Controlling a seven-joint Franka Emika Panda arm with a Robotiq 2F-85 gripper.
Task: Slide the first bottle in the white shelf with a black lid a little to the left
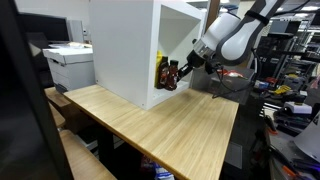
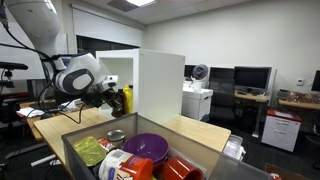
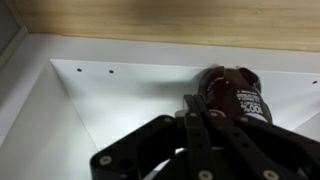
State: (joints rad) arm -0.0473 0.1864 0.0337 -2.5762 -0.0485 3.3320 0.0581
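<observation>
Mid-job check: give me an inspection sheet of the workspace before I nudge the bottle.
Surface: light wooden table, carrying the shelf.
Job's things: first bottle stands inside the white shelf, near its open face.
Clutter: bottle with yellow part beside it; bin of kitchenware in an exterior view.
Gripper: gripper inside the shelf, fingers look closed, beside the first bottle, not around it.
Cables: a black one hangs from the arm over the table.
Surroundings: printer, monitors, fan.

Ahead of the matt black gripper (image 3: 203, 108), the small dark reddish-brown bottle (image 3: 238, 92) looks glossy; the white box shelf (image 3: 110, 105) around it is smooth, matt; the pale tabletop (image 3: 180, 18) is grained wood.
</observation>
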